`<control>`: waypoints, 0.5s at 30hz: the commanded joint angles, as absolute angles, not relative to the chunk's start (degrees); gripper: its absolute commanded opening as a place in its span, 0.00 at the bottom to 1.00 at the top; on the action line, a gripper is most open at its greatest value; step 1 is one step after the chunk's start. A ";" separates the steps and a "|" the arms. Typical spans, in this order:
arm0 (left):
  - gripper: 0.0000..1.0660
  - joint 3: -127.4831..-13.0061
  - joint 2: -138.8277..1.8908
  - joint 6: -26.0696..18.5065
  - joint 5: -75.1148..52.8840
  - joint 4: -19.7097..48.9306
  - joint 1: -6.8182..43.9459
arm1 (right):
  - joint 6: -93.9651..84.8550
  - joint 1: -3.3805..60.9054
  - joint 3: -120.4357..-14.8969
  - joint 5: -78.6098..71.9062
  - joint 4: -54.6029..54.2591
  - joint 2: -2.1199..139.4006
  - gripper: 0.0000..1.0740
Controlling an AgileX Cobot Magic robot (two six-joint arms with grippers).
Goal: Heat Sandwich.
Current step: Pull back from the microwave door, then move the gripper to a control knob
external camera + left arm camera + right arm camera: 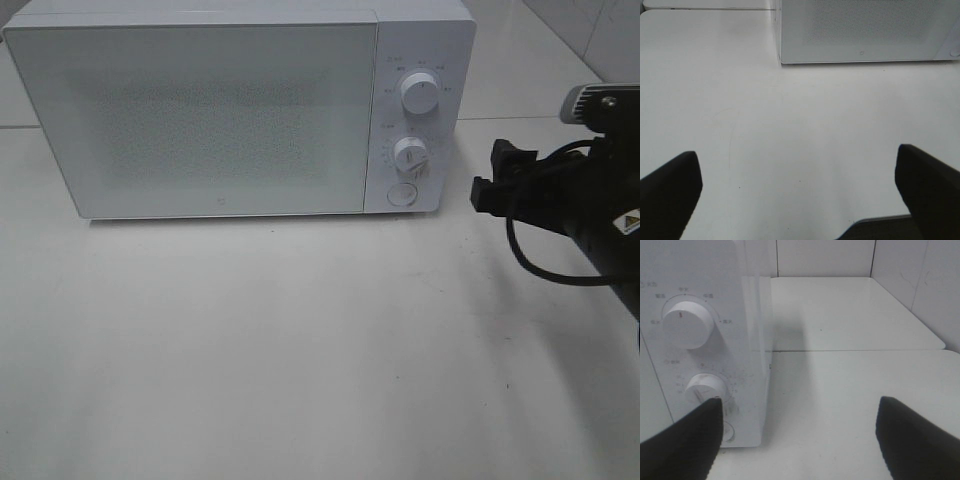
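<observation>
The sandwich is not in any view. A white microwave (220, 110) stands at the back of the table with its door shut, and the frosted door hides the inside. My right gripper (488, 175) is open and empty, hovering just right of the control panel, level with the lower knob (410, 153). In the right wrist view the gripper (797, 440) faces the microwave's right front corner, with the lower knob (705, 388) by one finger (680, 442). My left gripper (800, 195) is open and empty over bare table, in front of the microwave (865, 30).
The panel has an upper knob (420, 95) and a round button (401, 193) below the lower knob. The white table (300, 340) runs in front of the microwave. A tiled wall (920, 270) stands to the right behind it.
</observation>
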State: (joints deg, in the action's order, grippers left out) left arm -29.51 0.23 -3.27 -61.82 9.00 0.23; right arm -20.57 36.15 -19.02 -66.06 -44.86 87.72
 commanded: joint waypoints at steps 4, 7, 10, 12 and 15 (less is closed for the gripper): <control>0.92 -29.45 1.55 -3.09 -61.48 9.17 0.00 | -21.03 38.56 -22.63 -67.49 -44.75 91.67 0.71; 0.92 -29.45 1.55 -3.09 -61.48 9.17 0.00 | -21.03 39.65 -24.06 -67.78 -45.03 93.51 0.71; 0.92 -29.45 1.55 -3.09 -61.48 9.17 0.00 | -21.03 40.45 -25.38 -67.78 -45.66 95.34 0.71; 0.92 -29.45 1.55 -3.09 -61.48 9.17 0.00 | -21.03 41.02 -26.30 -67.78 -45.84 96.43 0.71; 0.92 -29.45 1.55 -3.09 -61.48 9.17 0.00 | -21.03 41.02 -28.02 -67.55 -45.78 98.26 0.71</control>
